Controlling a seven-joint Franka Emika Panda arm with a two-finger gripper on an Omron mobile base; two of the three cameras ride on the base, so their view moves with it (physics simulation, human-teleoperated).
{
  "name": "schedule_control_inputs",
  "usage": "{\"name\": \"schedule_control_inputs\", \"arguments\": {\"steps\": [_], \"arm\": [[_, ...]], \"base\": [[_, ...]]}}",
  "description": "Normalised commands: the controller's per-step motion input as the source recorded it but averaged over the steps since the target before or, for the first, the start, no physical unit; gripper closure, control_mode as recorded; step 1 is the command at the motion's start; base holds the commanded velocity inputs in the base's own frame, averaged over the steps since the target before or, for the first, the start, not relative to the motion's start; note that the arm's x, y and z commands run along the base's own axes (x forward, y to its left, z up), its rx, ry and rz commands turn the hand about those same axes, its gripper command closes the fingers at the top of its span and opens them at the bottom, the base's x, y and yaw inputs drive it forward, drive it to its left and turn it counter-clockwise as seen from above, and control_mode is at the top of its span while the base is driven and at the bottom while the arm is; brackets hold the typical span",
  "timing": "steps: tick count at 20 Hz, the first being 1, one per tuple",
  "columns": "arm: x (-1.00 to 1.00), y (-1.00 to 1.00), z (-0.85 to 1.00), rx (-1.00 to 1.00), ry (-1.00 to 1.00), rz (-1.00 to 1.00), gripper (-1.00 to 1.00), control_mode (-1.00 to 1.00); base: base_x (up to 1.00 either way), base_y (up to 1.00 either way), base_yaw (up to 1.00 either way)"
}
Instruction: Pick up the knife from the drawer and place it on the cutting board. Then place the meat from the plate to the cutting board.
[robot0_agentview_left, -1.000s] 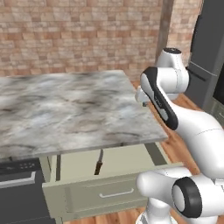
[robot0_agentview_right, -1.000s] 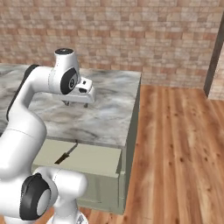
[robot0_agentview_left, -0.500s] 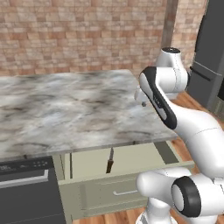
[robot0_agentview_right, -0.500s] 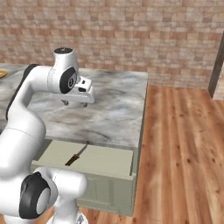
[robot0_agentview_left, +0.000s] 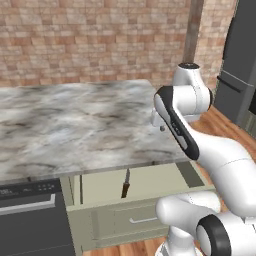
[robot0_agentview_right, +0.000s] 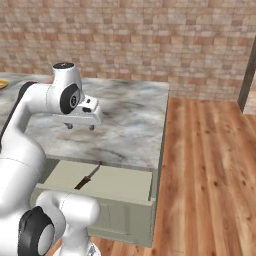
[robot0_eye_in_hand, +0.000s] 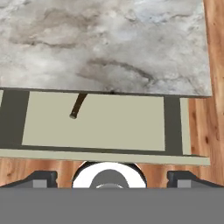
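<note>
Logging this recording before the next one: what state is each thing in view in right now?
drawer: pulled open, front facing the robot.
knife: lying flat inside the drawer, blade partly under the counter edge, not gripped.
gripper: above the marble counter, holding nothing; fingers spread wide.

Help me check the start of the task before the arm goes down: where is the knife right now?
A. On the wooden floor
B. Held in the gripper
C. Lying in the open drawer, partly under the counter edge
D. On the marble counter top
C. The knife lies on the floor of the open drawer, its blade end toward the marble counter edge, while the gripper hangs above the counter, holding nothing.
</note>
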Motion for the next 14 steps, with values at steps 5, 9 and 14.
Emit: {"name": "schedule_control_inputs", "arguments": {"steps": [5, 9, 14], "arm": [[-0.16, 0.58, -0.66, -0.06, 0.13, -0.03, -1.00, -1.00], [0.01, 0.19, -0.51, 0.04, 0.13, -0.07, -1.00, -1.00], [0.00, 0.00, -0.54, 0.09, 0.26, -0.01, -1.00, -1.00]], "base": [[0.00, 0.00, 0.00], [0.00, 0.00, 0.00], [0.00, 0.00, 0.00]]}}
